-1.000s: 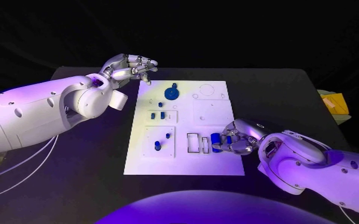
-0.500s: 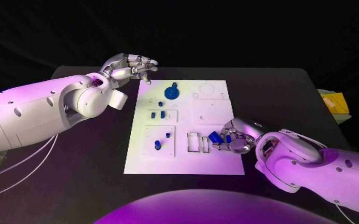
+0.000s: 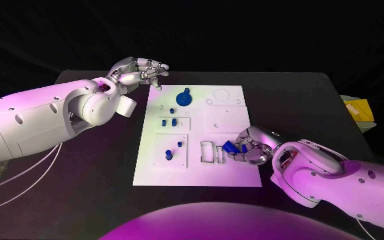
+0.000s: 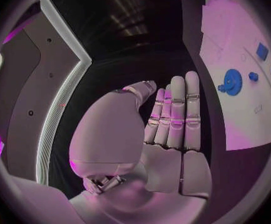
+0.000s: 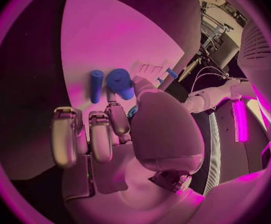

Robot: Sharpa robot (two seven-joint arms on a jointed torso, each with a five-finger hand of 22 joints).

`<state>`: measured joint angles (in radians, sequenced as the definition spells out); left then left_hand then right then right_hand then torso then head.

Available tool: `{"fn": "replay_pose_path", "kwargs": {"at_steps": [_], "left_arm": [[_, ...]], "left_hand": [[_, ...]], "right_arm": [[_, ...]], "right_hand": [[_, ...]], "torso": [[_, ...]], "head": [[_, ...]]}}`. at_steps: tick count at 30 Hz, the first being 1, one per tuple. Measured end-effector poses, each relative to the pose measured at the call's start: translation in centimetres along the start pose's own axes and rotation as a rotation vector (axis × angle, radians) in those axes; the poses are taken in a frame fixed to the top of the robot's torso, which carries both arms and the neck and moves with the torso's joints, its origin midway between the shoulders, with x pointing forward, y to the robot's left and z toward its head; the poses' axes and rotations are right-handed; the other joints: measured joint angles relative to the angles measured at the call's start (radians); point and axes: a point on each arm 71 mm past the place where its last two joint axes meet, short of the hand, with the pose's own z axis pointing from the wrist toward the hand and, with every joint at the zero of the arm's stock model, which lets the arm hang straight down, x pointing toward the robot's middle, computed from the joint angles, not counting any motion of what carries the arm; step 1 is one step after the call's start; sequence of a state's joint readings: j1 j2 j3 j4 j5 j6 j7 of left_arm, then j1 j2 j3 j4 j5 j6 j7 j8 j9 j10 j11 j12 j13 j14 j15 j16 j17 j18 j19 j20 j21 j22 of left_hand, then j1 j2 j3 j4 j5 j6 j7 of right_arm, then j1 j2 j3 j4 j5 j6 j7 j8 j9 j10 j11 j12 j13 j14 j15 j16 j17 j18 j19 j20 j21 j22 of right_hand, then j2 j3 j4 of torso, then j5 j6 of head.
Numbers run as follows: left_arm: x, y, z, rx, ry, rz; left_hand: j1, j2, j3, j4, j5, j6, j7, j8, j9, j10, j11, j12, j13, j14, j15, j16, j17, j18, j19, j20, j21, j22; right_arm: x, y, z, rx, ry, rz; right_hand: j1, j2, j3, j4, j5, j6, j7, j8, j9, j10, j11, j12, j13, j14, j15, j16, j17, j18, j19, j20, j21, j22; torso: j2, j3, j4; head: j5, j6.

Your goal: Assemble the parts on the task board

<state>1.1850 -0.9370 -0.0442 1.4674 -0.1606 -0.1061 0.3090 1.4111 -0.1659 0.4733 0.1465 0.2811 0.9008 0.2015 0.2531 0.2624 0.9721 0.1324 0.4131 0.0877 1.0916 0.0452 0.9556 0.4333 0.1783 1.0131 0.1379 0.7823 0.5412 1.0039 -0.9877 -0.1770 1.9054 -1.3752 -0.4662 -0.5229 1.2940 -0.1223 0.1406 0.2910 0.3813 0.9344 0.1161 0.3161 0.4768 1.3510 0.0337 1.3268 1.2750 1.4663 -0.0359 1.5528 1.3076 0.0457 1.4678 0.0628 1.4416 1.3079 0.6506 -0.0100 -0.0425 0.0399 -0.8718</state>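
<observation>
Right robot hand (image 3: pixel 253 150): at the near right part of the task board (image 3: pixel 232 178), fingers curled around a blue cylinder part (image 3: pixel 231 147); against the frame 1 s back, hand and part sit slightly nearer the rectangular slots (image 3: pixel 212 153), the part now tilted. The right wrist view shows that part (image 5: pixel 121 83) at the fingertips, with a slim blue peg (image 5: pixel 96 85) lying just beside it on the board.

Beyond this hand: 2 small blue parts (image 3: pixel 168 154) in the near left recess, 3 more (image 3: pixel 168 123) farther up, then a blue disc (image 3: pixel 183 98).

Left robot hand (image 3: pixel 137 73): hovering over the black counter (image 3: pixel 296 101) off the board's far left corner, empty, fingers together and loosely bent; unchanged from before.
</observation>
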Motion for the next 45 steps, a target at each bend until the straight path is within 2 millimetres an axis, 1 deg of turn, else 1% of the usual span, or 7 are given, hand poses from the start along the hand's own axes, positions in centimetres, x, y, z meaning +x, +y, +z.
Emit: {"fn": "replay_pose_path", "kwargs": {"at_steps": [4, 10, 29, 33, 37, 41, 45], "left_arm": [[0.0, 0.0, 0.0, 0.000, 0.001, 0.000], [0.0, 0.0, 0.0, 0.002, 0.001, 0.000], [0.0, -0.1, 0.0, 0.012, 0.001, 0.000], [0.1, -0.1, 0.1, 0.013, 0.003, -0.001], [0.1, -0.1, 0.1, 0.014, 0.004, -0.001], [0.1, -0.1, 0.1, 0.014, 0.004, -0.001], [0.1, -0.1, 0.1, 0.014, 0.005, -0.001]], "left_hand": [[0.000, 0.000, 0.000, 0.000, 0.000, 0.000, 0.000, 0.000, 0.000, 0.000, 0.000, 0.000, 0.000, 0.000, 0.000, 0.000, 0.000, 0.000, 0.000, 0.000, 0.000, -0.001], [0.000, 0.000, 0.000, 0.000, 0.000, 0.000, 0.000, -0.004, 0.001, 0.000, 0.000, 0.000, 0.000, 0.000, 0.000, 0.000, 0.000, 0.000, 0.000, 0.000, 0.000, -0.002], [0.005, 0.005, 0.013, -0.002, 0.009, 0.000, 0.000, -0.004, 0.003, 0.000, 0.000, 0.005, 0.000, 0.000, 0.000, 0.000, -0.001, 0.000, 0.004, 0.004, -0.004, -0.003], [0.005, 0.005, 0.013, -0.002, 0.009, 0.000, 0.000, -0.004, 0.003, 0.000, 0.000, 0.005, 0.000, 0.000, 0.000, 0.000, -0.001, 0.000, 0.004, 0.004, -0.004, -0.003], [0.005, 0.005, 0.013, -0.002, 0.009, 0.000, 0.000, -0.004, 0.003, 0.000, 0.000, 0.005, 0.000, 0.000, 0.000, 0.000, -0.001, 0.000, 0.004, 0.004, -0.004, -0.003], [0.005, 0.005, 0.013, -0.002, 0.009, 0.000, 0.000, -0.004, 0.003, 0.000, 0.000, 0.005, 0.000, 0.000, 0.000, 0.000, -0.001, 0.000, 0.004, 0.004, -0.004, -0.003], [0.005, 0.005, 0.013, -0.002, 0.009, 0.000, 0.000, -0.004, 0.003, 0.000, 0.000, 0.005, 0.000, 0.000, 0.000, 0.000, -0.001, 0.000, 0.004, 0.004, -0.004, -0.003]], "right_arm": [[0.0, -0.2, -0.2, 0.013, -0.004, 0.033], [-0.4, 0.1, -0.5, 0.021, -0.001, 0.098], [-0.9, 2.3, -0.5, -0.034, 0.000, 0.184], [-0.5, 3.0, -0.2, -0.052, 0.015, 0.187], [0.0, 3.6, 0.1, -0.066, 0.034, 0.186], [0.4, 3.9, 0.3, -0.071, 0.053, 0.182], [1.0, 4.0, 0.5, -0.072, 0.074, 0.179]], "right_hand": [[0.003, 0.003, 0.023, -0.004, 0.011, 0.013, -0.003, 0.013, -0.005, 0.040, -0.012, 0.038, 0.033, 0.000, -0.007, 0.000, 0.000, 0.000, -0.002, -0.002, 0.009, 0.000], [0.004, 0.004, 0.027, -0.002, 0.014, 0.016, 0.000, 0.014, -0.004, 0.044, -0.016, 0.042, 0.033, 0.000, -0.007, 0.000, 0.000, 0.000, -0.003, -0.004, 0.009, 0.000], [-0.007, 0.015, 0.041, -0.001, 0.012, 0.017, 0.001, 0.014, -0.004, 0.058, -0.020, 0.056, 0.033, 0.000, -0.014, 0.000, 0.000, 0.000, -0.004, -0.011, 0.008, 0.000], [-0.035, 0.039, 0.043, 0.001, 0.003, 0.017, 0.001, 0.014, -0.004, 0.057, -0.020, 0.056, 0.033, 0.000, -0.014, 0.000, 0.000, 0.000, -0.004, -0.011, 0.008, 0.000], [-0.072, 0.036, 0.043, 0.001, -0.016, 0.017, 0.001, 0.017, -0.004, 0.058, -0.020, 0.056, 0.033, 0.000, -0.014, 0.000, 0.000, 0.000, -0.004, -0.011, 0.008, 0.000], [-0.098, 0.032, 0.043, 0.001, -0.034, 0.017, 0.001, 0.054, -0.004, 0.058, -0.020, 0.056, 0.033, 0.000, -0.014, 0.004, 0.000, 0.000, -0.003, -0.011, 0.008, 0.000], [-0.109, 0.031, 0.043, 0.001, -0.060, 0.017, 0.001, 0.060, 0.010, 0.057, -0.020, 0.056, 0.033, 0.000, -0.014, 0.004, 0.000, 0.000, 0.000, -0.015, 0.008, 0.000]], "torso": [[0.000, 0.0000, 0.0001], [0.000, 0.0003, 0.0007], [0.000, -0.0008, 0.0001], [0.000, -0.0009, 0.0002], [0.000, -0.0008, 0.0007], [0.000, -0.0004, 0.0007], [0.000, -0.0003, 0.0006]], "head": [[-0.003, 0.000], [-0.005, 0.002], [0.000, 0.002], [0.003, 0.001], [0.003, 0.002], [0.005, 0.002], [0.007, 0.001]]}}
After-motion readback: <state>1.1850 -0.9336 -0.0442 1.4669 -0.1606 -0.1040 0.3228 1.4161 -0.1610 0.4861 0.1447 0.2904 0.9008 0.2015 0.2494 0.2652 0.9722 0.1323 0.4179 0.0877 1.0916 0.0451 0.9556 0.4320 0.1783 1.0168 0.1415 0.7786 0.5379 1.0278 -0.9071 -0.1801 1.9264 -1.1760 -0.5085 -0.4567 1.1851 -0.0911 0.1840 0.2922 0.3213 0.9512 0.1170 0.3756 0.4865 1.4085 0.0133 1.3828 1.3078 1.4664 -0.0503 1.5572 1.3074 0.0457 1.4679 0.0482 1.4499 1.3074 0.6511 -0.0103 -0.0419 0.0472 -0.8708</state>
